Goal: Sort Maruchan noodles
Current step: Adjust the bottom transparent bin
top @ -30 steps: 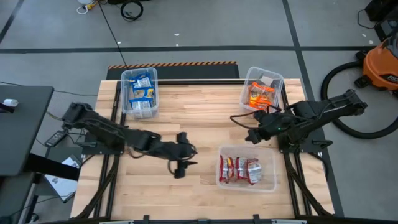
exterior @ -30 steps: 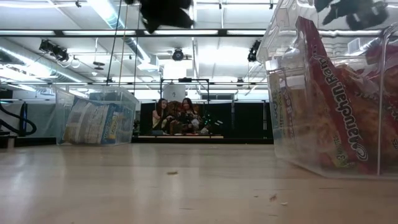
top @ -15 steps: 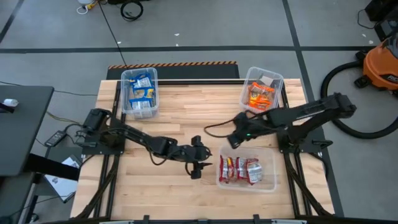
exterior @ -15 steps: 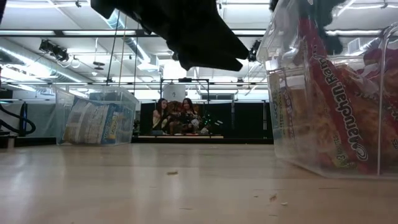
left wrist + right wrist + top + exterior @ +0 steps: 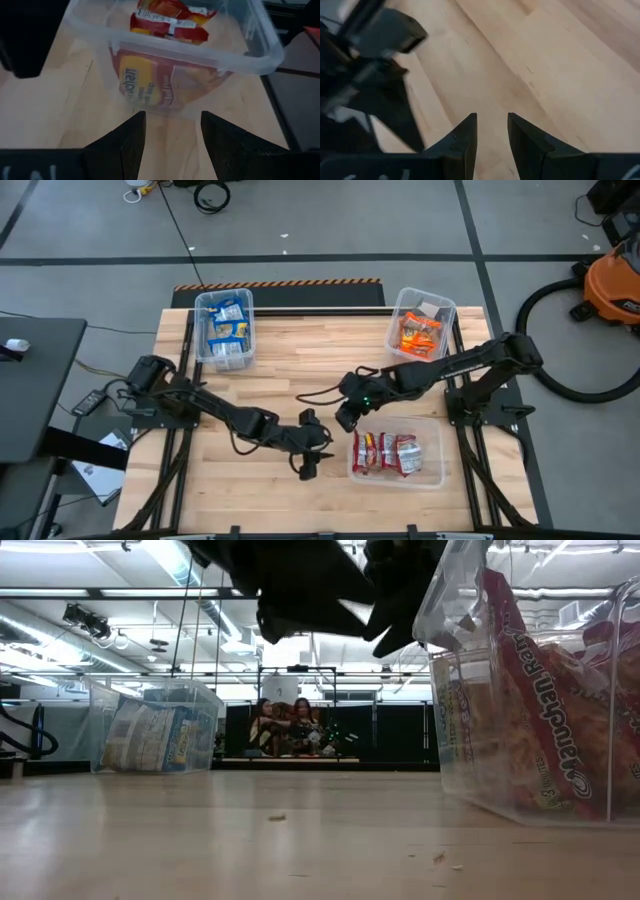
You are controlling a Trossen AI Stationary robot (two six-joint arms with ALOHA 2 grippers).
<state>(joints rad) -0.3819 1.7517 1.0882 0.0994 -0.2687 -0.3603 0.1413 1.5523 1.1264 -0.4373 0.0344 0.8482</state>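
Noodles (image 5: 385, 452): red packets in clear bin (image 5: 432, 476) at worktop (image 5: 290, 370) 5 o'clock. Left hand (image 5: 308, 467) spread, empty, just at bin's 9 o'clock; slid lower since half a second ago. Right hand (image 5: 345, 420) spread, empty, moved in above bin's 10 o'clock corner.

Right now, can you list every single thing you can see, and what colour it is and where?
Blue-and-yellow Maruchan packets: several, in the clear bin at the table's far left.
Orange Maruchan packets: a few, in the clear bin at the far right.
Red Maruchan packets: several, in the clear bin at the near right.
Wooden table: one, light brown.
Orange vacuum: one, floor, far right.
People: two, seated far behind.
Left gripper: dark, open jaws, beside the red bin.
Right gripper: dark, open jaws, table middle.
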